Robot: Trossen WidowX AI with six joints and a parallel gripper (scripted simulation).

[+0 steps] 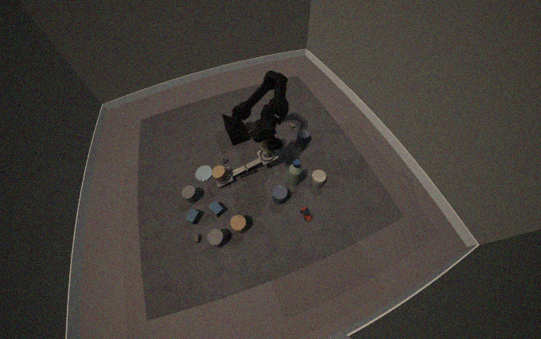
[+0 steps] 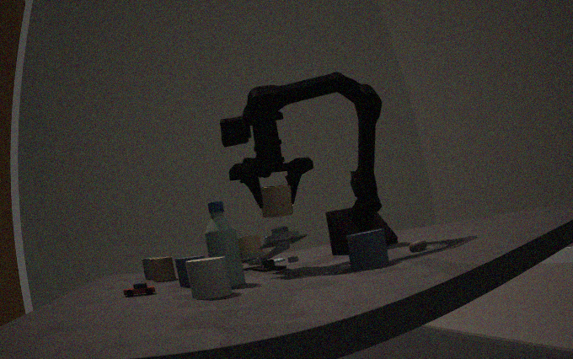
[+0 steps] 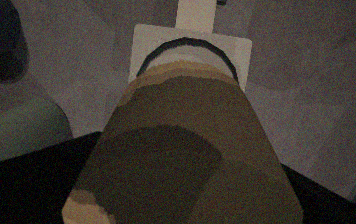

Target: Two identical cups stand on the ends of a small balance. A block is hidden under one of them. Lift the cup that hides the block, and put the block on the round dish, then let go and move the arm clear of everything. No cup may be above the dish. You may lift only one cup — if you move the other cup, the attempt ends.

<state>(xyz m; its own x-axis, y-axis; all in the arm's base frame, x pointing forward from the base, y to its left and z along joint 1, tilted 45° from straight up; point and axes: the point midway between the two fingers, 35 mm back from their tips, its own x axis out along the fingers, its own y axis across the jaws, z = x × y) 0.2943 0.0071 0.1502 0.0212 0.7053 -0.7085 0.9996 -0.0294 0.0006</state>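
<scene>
My gripper [image 2: 277, 206] is shut on an orange-tan cup [image 2: 276, 194] [image 3: 185, 100], held upright above one balance pan [image 3: 240, 55] [image 1: 274, 157]. That pan is tilted up, with a dark ring on it. A small grey-blue block-like shape [image 2: 280, 231] shows on it below the cup; in the wrist view the cup hides it. The balance beam [image 1: 241, 170] [image 3: 196, 15] runs to the other pan [image 1: 225, 183], where the matching cup [image 1: 219, 172] [image 2: 249, 245] stands. The pale round dish [image 1: 203, 173] lies just beyond that cup, with no cup above it.
A green bottle [image 1: 294, 173] [image 2: 226, 254] stands near the raised pan. A blue cylinder [image 1: 279, 192], a cream cylinder [image 1: 318, 177] [image 2: 210, 279] and a red toy car [image 1: 305, 213] [image 2: 139, 290] are around it. Blue cubes [image 1: 216, 208] [image 1: 193, 216] and several cylinders stand beyond the other pan.
</scene>
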